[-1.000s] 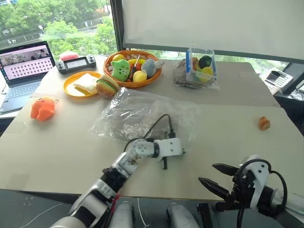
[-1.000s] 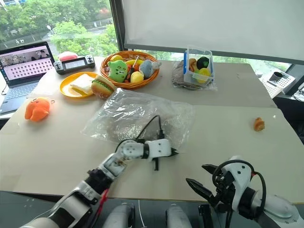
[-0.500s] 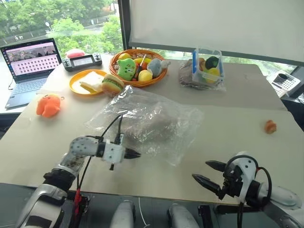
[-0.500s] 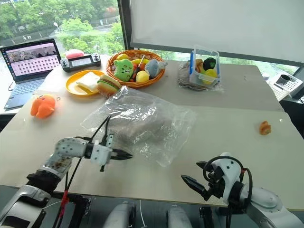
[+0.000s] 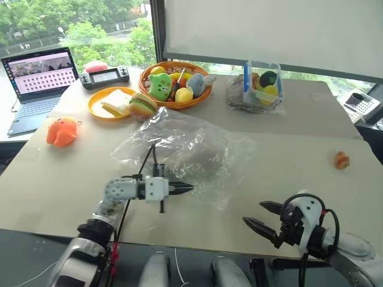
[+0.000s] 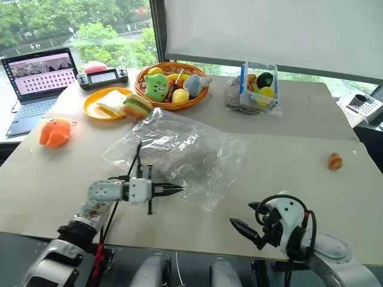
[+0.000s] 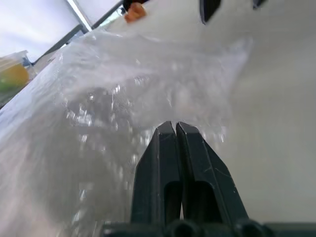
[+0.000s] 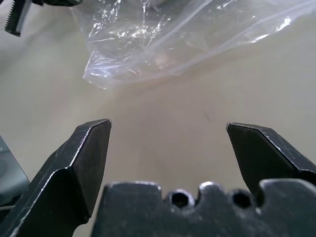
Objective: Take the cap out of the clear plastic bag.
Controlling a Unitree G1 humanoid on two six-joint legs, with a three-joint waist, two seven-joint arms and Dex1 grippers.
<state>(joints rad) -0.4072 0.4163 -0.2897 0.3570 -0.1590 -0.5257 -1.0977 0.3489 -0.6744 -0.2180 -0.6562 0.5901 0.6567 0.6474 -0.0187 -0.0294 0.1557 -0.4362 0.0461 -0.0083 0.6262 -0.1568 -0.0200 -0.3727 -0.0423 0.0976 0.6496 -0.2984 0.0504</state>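
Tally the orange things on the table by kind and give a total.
Orange plush toy: 1
Orange plate: 1
Orange woven basket: 1
Small orange item near the table's right edge: 1
Total: 4

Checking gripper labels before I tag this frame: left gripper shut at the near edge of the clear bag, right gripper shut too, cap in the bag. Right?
Not quite: the right gripper is open, its two fingers standing wide apart over bare table, as the right wrist view shows. The rest holds: the left gripper is shut at the near edge of the clear plastic bag, and the cap is in it.
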